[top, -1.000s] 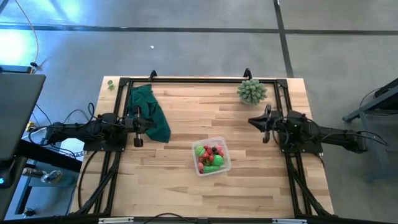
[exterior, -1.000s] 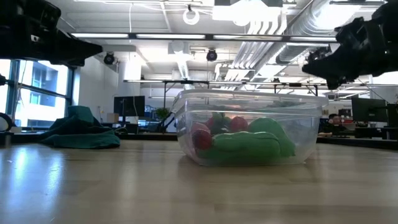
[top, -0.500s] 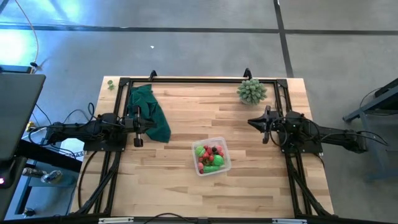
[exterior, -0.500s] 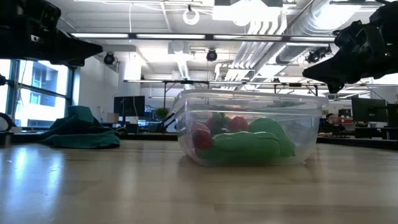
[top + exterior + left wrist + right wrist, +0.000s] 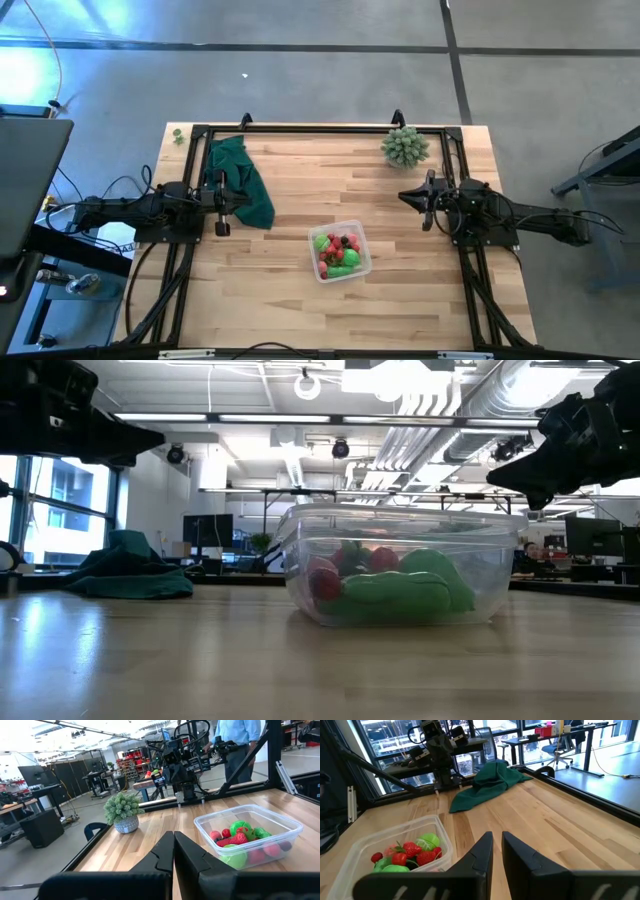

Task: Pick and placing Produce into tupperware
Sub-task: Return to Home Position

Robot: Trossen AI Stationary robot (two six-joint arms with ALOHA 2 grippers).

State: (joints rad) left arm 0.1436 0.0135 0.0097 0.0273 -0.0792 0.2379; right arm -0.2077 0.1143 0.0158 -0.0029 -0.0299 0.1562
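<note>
The clear tupperware stands on the wooden table, near the middle and toward the near edge. Inside it lies the produce: red berry-like pieces and larger bright green ones, resting on its floor. My left gripper hovers level at the table's left side, shut, with nothing in it. My right gripper hovers level at the right side, with only a narrow slit between its fingers and nothing in the slit. Both point toward the table's middle, well clear of the tupperware.
A dark green cloth lies crumpled at the far left, beneath my left gripper. A pale green spiky plant in a small pot stands at the far right corner. A black frame runs round the table's edges. A person stands beyond the table.
</note>
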